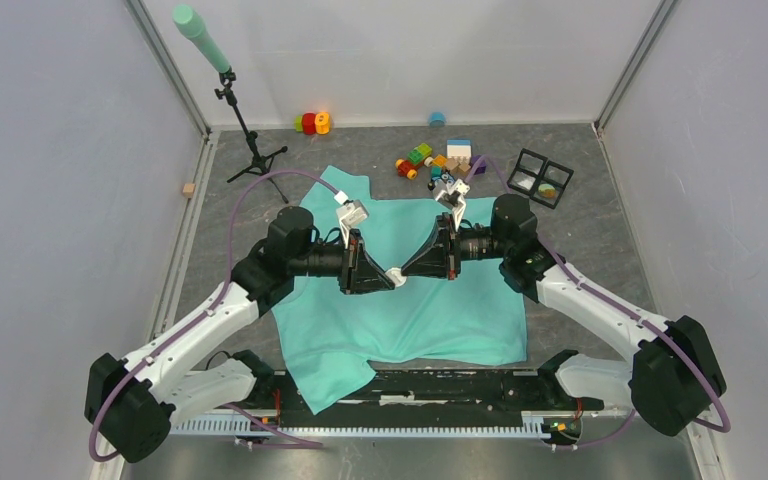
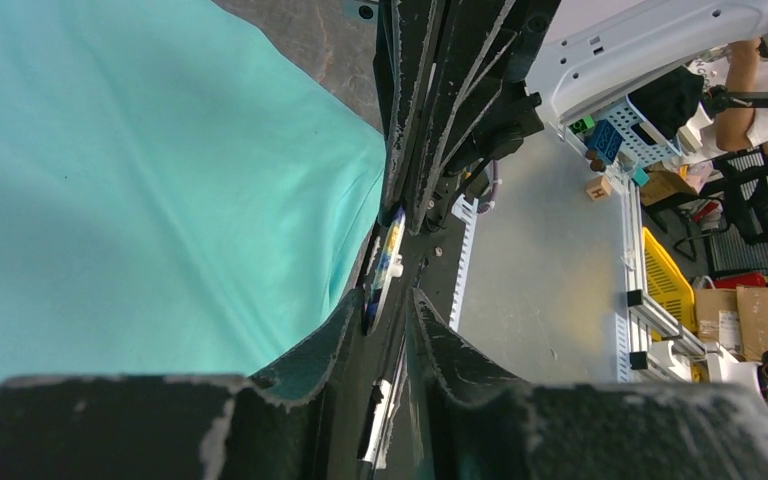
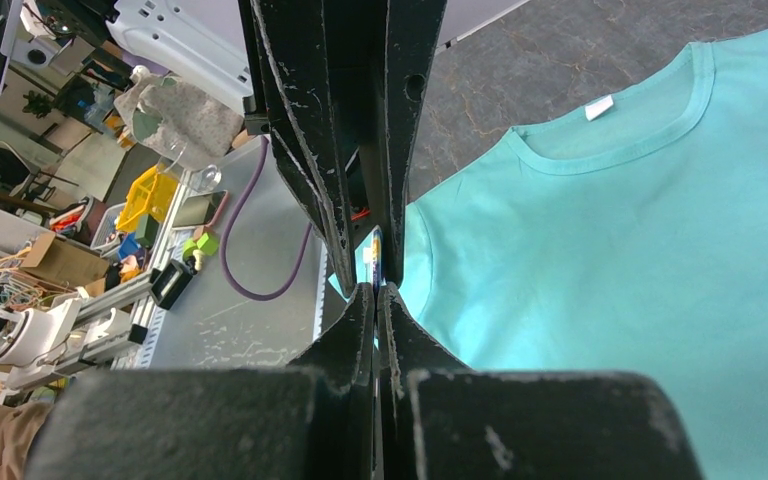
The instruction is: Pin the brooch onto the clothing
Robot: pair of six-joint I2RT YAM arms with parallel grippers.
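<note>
Right hand [image 3: 377,292] is clenched on the edge of the brooch [image 2: 388,250], which we see edge-on, held up between the 2 hands. Left hand [image 2: 385,308] meets it tip to tip, its 2 fingers narrowly apart on either side of the brooch, and we see a gap at 1 of them. Beneath both, the mint-green clothing [image 1: 430,310] lies spread on the grey surface [image 1: 580,215]. In the right wrist view we see its collar and a white label.
</note>
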